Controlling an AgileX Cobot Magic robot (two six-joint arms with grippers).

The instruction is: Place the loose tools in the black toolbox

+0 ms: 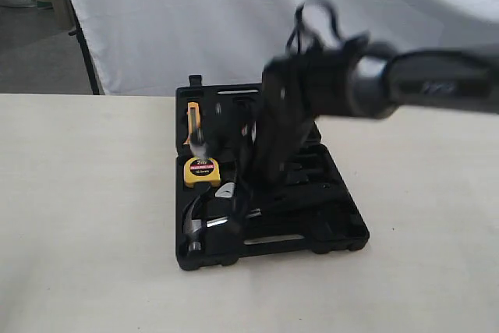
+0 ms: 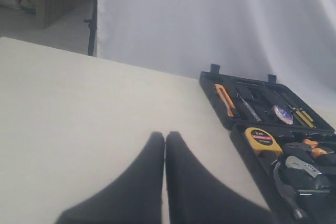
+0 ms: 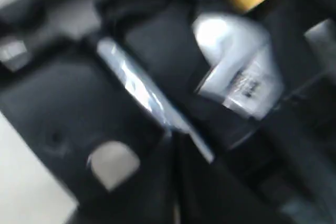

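Observation:
The black toolbox (image 1: 335, 232) lies open on the table. In its near half rest the claw hammer (image 1: 196, 222) and the silver wrench (image 1: 226, 190). The left wrist view shows the hammer (image 2: 286, 187), the wrench (image 2: 304, 165) and the black tape roll with blue-white label (image 2: 282, 114) lying in the case (image 2: 239, 129). My right arm (image 1: 374, 83) reaches over the box, blurred. My right gripper (image 3: 176, 139) looks shut, its tips just above a steel bar (image 3: 139, 87) next to the wrench head (image 3: 236, 72). My left gripper (image 2: 165, 136) is shut on nothing, over bare table left of the box.
A yellow tape measure (image 1: 201, 171) and an orange-handled knife (image 1: 193, 118) sit in the case, with orange-handled pliers (image 2: 312, 148) beside the wrench. A white sheet (image 1: 234, 13) hangs behind the table. The slot handle (image 1: 273, 238) faces the front edge.

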